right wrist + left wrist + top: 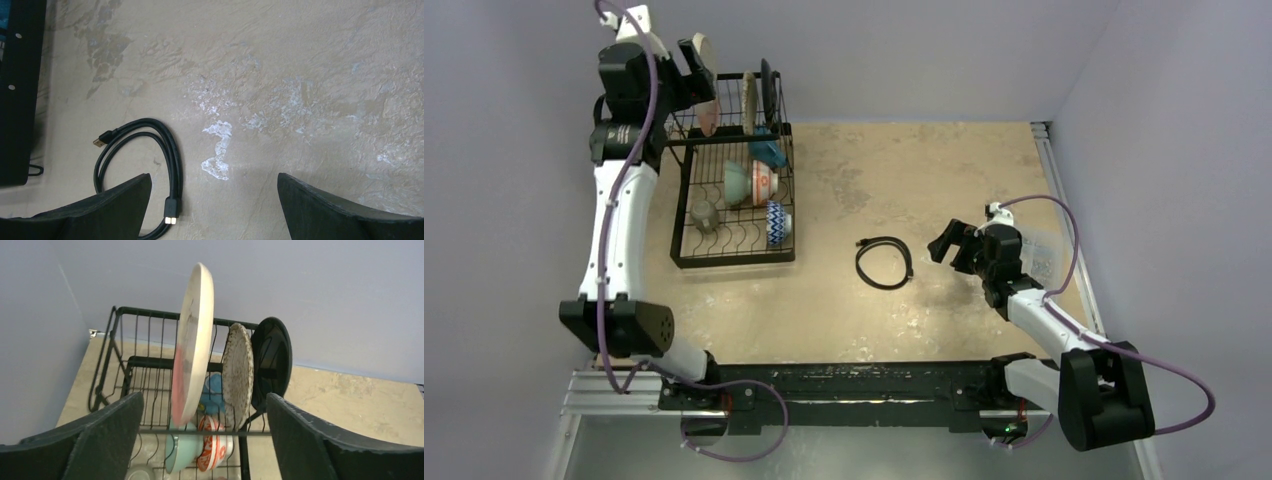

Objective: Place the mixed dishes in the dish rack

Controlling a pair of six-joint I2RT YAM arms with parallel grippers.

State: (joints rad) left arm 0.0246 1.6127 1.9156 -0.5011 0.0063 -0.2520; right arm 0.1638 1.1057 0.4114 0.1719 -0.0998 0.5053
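Mottled beige tabletop [924, 170], whitish scuffs, lavender walls [874, 50]. Left end effector [204, 410] wide apart, empty, by racked plate [195, 340]. Right end effector [214, 182] wide apart, empty.

You are viewing bright, evenly diffused light in all three views. The dish rack [732, 262] is casting only a soft, short shadow on the tabletop [924, 170]. The black plate [272, 355] is catching faint reflections. The wrist views' lower corners are rendering dark and slightly soft.
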